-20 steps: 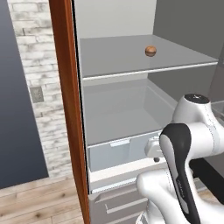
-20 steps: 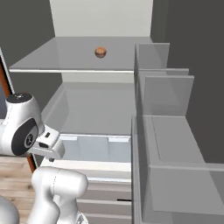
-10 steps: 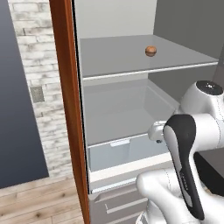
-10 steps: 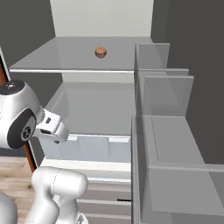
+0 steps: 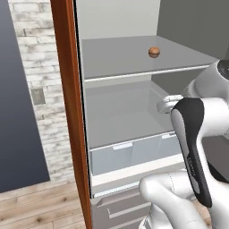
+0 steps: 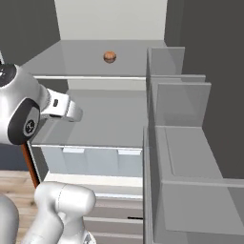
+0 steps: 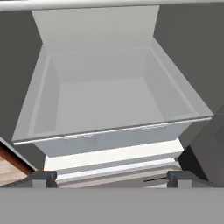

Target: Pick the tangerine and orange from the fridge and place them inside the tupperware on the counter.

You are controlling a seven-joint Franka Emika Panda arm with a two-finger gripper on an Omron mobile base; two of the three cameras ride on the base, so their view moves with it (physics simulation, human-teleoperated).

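A small round orange-brown fruit (image 5: 154,52) lay alone on the upper shelf (image 6: 71,59) of the fridge (image 5: 120,18), toward the back and right of centre in the left base view; whether it was the tangerine or the orange could not be told. The gripper (image 7: 111,178) hung lower, in front of the fridge, well below and apart from the fruit, with its camera looking down into the translucent crisper drawer (image 7: 109,140). Its two dark fingertips (image 7: 43,178) stood far apart at the bottom corners of the hand view, the jaws spread wide with nothing between them. In the right base view the white arm (image 6: 28,112) reached in from the left, level with the space under the shelf. The brown door edge (image 5: 69,112) stood left of the opening, with a brick wall (image 5: 38,80) beyond it.
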